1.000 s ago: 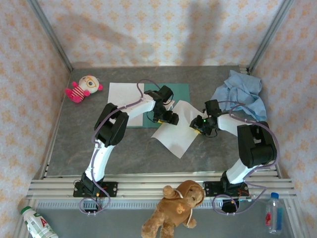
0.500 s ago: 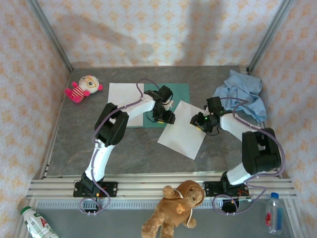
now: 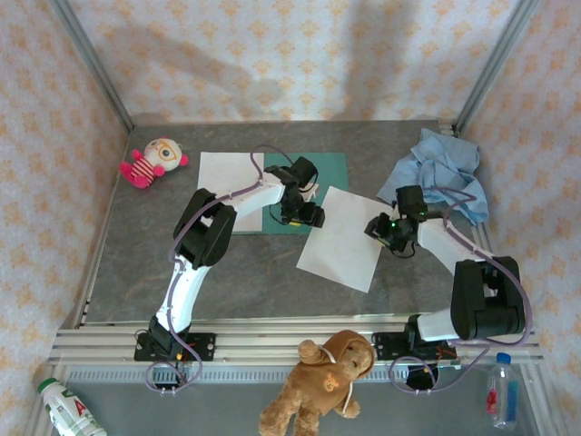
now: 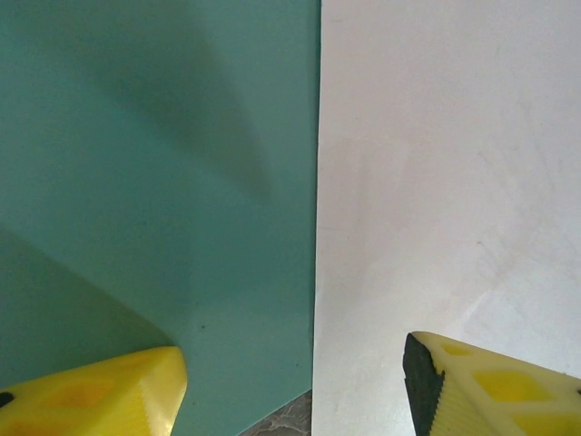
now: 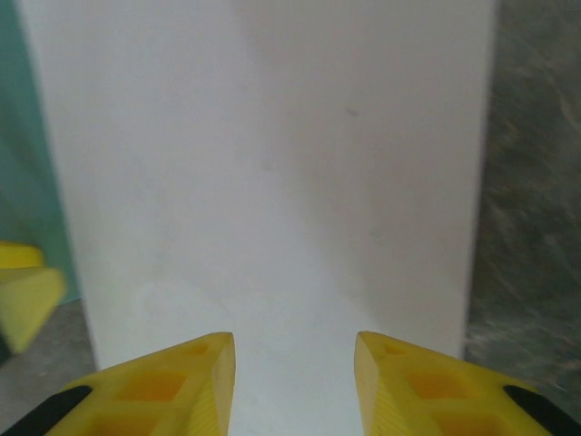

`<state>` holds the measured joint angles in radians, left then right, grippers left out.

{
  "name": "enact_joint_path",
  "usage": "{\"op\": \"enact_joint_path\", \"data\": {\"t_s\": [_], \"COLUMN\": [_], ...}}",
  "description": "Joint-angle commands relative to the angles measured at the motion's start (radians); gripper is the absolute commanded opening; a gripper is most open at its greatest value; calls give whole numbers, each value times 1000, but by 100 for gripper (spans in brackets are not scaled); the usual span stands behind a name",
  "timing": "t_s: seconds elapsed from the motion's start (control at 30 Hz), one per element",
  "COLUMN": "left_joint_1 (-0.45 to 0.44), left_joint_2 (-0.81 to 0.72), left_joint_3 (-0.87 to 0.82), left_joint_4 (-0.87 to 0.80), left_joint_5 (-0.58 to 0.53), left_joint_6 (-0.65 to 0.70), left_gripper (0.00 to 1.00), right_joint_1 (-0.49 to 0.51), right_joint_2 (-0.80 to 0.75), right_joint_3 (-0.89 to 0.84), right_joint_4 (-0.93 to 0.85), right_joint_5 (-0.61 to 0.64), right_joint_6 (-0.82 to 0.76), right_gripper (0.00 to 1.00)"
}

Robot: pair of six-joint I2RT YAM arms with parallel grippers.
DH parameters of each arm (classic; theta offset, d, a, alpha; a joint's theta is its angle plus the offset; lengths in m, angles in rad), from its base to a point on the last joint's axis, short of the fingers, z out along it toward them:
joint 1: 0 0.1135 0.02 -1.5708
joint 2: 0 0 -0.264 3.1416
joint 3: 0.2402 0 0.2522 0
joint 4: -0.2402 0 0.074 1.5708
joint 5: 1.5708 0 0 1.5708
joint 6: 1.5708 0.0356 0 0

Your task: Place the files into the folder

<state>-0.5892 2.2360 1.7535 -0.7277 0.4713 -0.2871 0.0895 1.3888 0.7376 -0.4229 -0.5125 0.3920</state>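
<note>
The teal folder (image 3: pixel 329 169) lies flat at the back middle of the table, partly under my left arm. One white file (image 3: pixel 229 177) lies next to its left side. The other file (image 3: pixel 346 238) lies tilted on the table between my two grippers. My left gripper (image 3: pixel 306 216) is open at the folder's near edge. In the left wrist view its jaws (image 4: pixel 295 391) stand wide over the line where the folder (image 4: pixel 154 182) meets the file (image 4: pixel 445 182). My right gripper (image 3: pixel 381 229) is open at the tilted file's right edge, its fingers (image 5: pixel 182 381) low over the file (image 5: pixel 272 163).
A light blue cloth (image 3: pixel 440 173) is heaped at the back right, close to my right arm. A pink striped doll (image 3: pixel 150 162) lies at the back left. A brown teddy bear (image 3: pixel 322 377) and two bottles (image 3: pixel 68 409) (image 3: pixel 500 391) are off the table's front rail.
The tilted file has turned and slid to the right along with my right gripper, away from the left gripper. My left arm has stayed in place.
</note>
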Motion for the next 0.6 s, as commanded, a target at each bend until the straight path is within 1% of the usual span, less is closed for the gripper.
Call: {"op": "enact_joint_path", "data": {"t_s": [0.0, 0.27, 0.57], "left_joint_1": [5, 4, 3], "left_joint_2": [3, 18, 16], "left_joint_3": [-17, -12, -22], "left_joint_4": [11, 13, 27], "left_joint_5": [-10, 2, 16], "left_joint_6": [-3, -7, -10], "left_gripper": [67, 70, 75], "right_joint_1": [-4, -4, 17], "right_joint_2": [21, 129, 177], "right_joint_3": [-19, -42, -47], "right_joint_4": [28, 117, 179], "right_joint_5": [9, -27, -47], "right_joint_6": [-8, 16, 50], "right_gripper": [39, 35, 35]}}
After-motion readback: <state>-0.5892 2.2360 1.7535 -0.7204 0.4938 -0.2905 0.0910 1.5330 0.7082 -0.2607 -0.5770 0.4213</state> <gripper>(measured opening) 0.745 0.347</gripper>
